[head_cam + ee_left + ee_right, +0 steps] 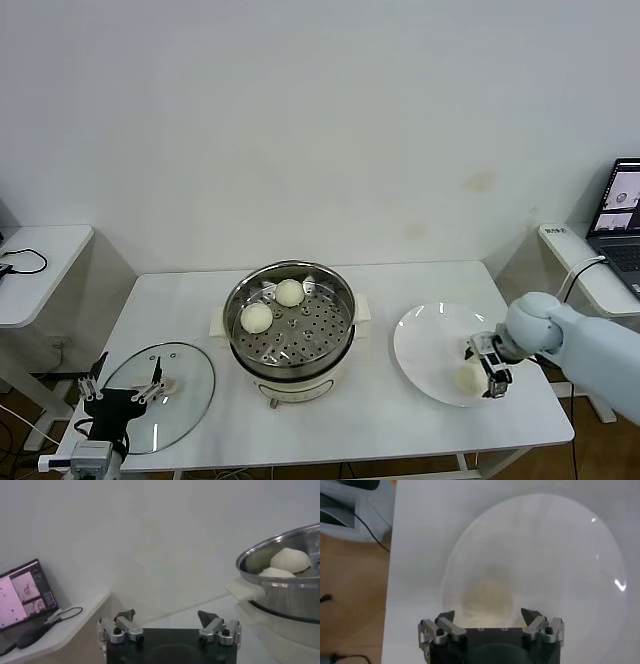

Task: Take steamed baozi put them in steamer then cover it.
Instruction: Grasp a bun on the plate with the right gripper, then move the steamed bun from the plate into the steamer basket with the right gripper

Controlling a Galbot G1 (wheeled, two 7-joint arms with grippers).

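Head view, left to right: left gripper (122,390) hovers with jaws wide apart and empty over the near edge of the glass cover (160,395), which lies flat on the white table (420,420). At centre, the steamer (290,325) holds two steamed baozi (257,317) on its perforated tray. At right, the right gripper (484,372) reaches down over the white plate (425,345), jaws spread either side of a third baozi (487,600), not clamped.
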